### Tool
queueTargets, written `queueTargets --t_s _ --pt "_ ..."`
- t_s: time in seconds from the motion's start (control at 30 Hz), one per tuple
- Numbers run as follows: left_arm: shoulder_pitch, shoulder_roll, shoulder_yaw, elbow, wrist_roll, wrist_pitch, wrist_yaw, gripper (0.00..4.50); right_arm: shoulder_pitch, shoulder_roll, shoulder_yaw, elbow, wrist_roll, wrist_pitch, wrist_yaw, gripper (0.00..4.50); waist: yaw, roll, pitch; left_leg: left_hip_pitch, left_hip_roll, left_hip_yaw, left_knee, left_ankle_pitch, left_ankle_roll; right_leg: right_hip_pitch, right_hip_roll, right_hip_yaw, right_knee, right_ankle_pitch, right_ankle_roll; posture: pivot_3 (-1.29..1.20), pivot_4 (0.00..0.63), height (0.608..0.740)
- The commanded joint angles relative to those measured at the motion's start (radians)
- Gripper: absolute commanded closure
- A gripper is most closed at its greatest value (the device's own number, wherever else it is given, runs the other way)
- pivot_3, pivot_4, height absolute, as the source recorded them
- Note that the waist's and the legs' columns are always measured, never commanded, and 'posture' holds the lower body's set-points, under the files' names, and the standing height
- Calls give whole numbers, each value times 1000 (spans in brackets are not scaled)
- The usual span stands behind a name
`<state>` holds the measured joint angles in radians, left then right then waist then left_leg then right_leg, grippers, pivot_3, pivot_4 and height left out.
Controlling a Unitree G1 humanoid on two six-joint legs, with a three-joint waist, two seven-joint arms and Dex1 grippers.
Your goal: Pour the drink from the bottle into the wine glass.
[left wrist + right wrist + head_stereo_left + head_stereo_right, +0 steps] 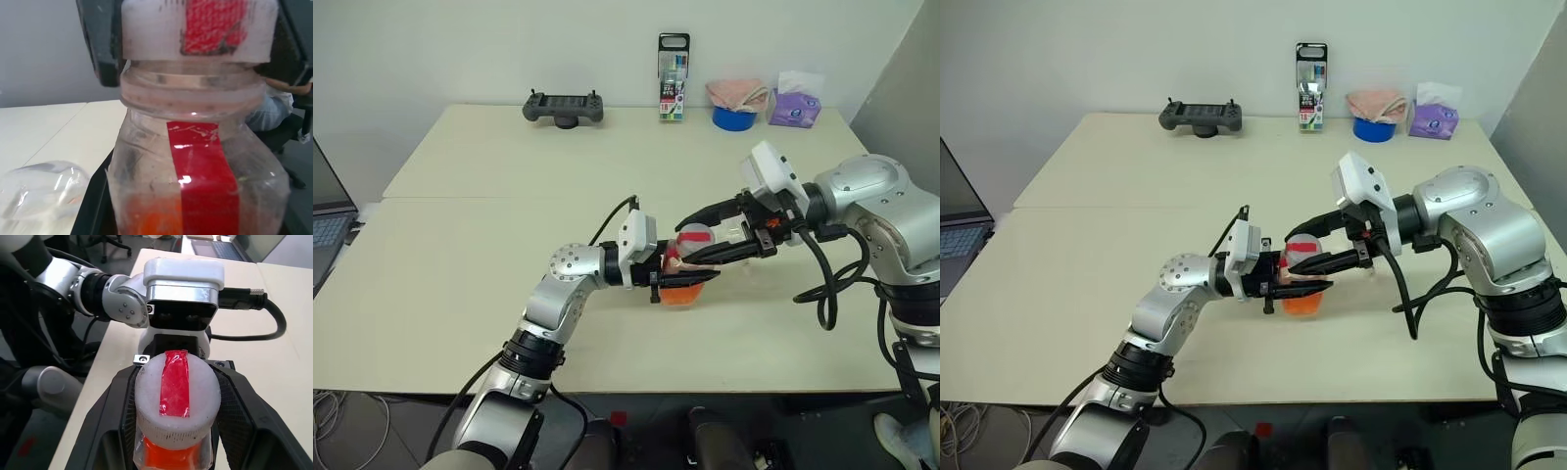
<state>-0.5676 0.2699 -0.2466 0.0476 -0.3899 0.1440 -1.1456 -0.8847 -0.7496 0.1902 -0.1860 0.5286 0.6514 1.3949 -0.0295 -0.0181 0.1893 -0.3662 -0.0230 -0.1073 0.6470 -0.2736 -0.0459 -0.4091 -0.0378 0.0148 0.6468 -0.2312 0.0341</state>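
A pale beige table (509,323) is seen against a plain light wall, with a seam running across its width. A laptop (328,220) is placed off the table's edge at nine o'clock.

Near the middle of the table, the bottle (1301,279) is held upright above the surface, orange drink (1302,304) filling its lower part and a red stripe running up its side. The left gripper (1295,286) is clamped tight on the bottle's body, reaching in from nine o'clock. The right gripper (1307,250) comes in from three o'clock, and its fingers (234,416) are closed partway around the white cap (177,401) with its red strip, touching it on both sides.

In the left wrist view, the wine glass (39,193) is seen just beside the bottle; whether it stands or lies cannot be told.

Along the far edge, from eleven to one o'clock, a black game controller (563,107), a tall marker pack (673,78), a blue bowl with a pink cloth (736,103) and a purple tissue pack (794,106) are lined up.
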Motion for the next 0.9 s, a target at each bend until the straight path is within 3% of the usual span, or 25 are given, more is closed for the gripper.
queueTargets --t_s 0.03,0.17,0.4,0.67,0.9 --pt "25 20 -10 4 3 66 5 2865 -80 -12 -29 -11 50 -74 129 2633 -1 0 0 0 0 0 0 0 0 0 0 0 0 0 0 0 150 740" --pt "40 41 -20 -38 -23 119 -16 2866 -109 -31 -6 34 46 -101 207 2633 0 0 0 0 0 0 0 0 0 0 0 0 0 0 0 0 150 740" --pt "40 53 -13 -45 -38 162 -18 2867 -176 -34 4 145 50 -149 215 2634 0 0 0 0 0 0 1 0 0 0 0 0 0 0 0 0 150 740" --pt "54 63 -26 -54 -43 171 -22 2868 -186 -54 -24 102 101 -127 215 2634 0 0 0 0 0 0 0 0 0 0 0 0 0 0 0 0 150 740" --pt "24 42 -18 -15 -32 125 -8 2868 -161 -41 -59 87 115 -75 91 2635 0 0 0 0 0 0 1 0 0 0 0 0 0 0 0 0 150 740"
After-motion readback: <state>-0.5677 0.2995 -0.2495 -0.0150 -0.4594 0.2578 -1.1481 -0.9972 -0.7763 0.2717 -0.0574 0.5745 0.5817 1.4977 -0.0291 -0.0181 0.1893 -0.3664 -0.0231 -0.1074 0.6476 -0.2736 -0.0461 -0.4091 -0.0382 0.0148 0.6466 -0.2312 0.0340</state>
